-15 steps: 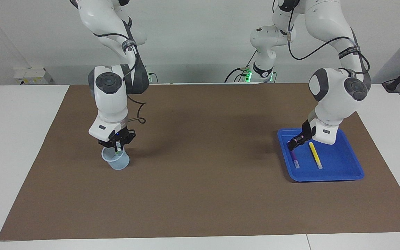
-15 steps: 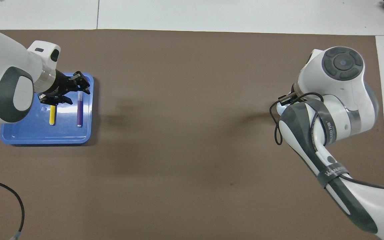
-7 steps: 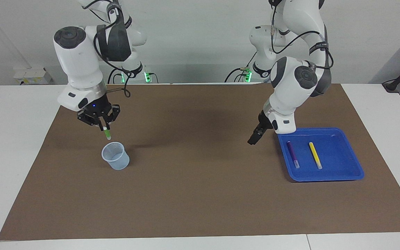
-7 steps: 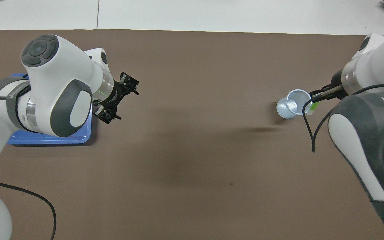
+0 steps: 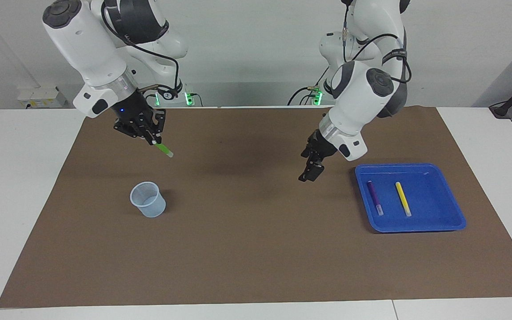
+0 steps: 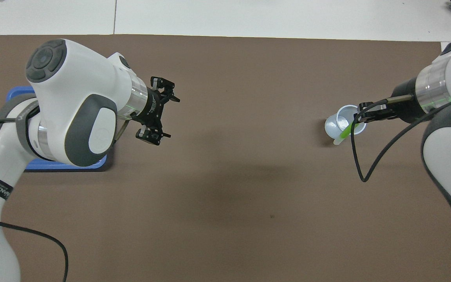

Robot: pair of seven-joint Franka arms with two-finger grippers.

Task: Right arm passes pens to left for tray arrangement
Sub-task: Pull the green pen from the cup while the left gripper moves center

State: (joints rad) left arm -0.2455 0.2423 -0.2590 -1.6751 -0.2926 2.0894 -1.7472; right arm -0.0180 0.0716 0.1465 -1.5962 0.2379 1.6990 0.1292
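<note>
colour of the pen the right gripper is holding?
Bright green pen with a whitish tip, clearest in the facing view.

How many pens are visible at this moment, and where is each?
3. The purple pen and the yellow pen lie side by side in the blue tray. The green pen is held in the right tool, up over the brown mat. None seem hidden.

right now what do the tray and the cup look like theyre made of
Tray: likely hard plastic, glossy, with an even bright blue, rounded moulded corners and a raised rim. Cup: seemingly thin translucent plastic, pale bluish, faint ribbing showing through its wall.
</note>
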